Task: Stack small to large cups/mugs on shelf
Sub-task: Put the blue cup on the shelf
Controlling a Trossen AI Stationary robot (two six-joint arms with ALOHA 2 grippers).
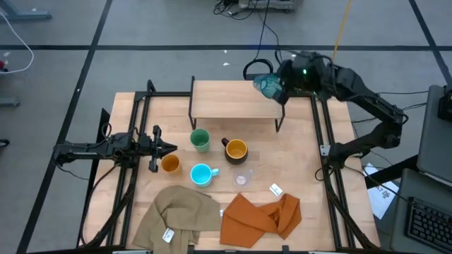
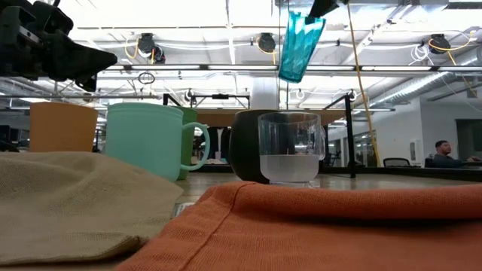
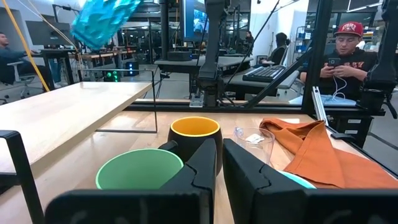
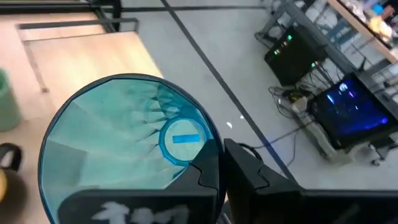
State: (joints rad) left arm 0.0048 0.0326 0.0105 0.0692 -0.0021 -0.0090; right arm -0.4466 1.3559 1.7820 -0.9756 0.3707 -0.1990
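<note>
- A wooden tabletop stands in a wide workshop with grey floor; a seated person looks at a phone beyond it, seen only from the left wrist.
- The shelf sits at the tabletop's far edge, its board bare.
- The right pincer is clamped on the rim of the teal tumbler, holding it in the air over the shelf's right end; the low view shows it hanging tilted, well above the other cups.
- The right wrist view alone looks down into the tumbler's faceted inside.
- The left pincer, fingers nearly together and holding nothing, hovers just beside the small orange cup.
- In the middle stand the green cup, black mug, light blue mug and clear cup.
- A tan cloth and an orange cloth lie at the near edge, filling the low view's foreground and hiding the orange cup's base.
</note>
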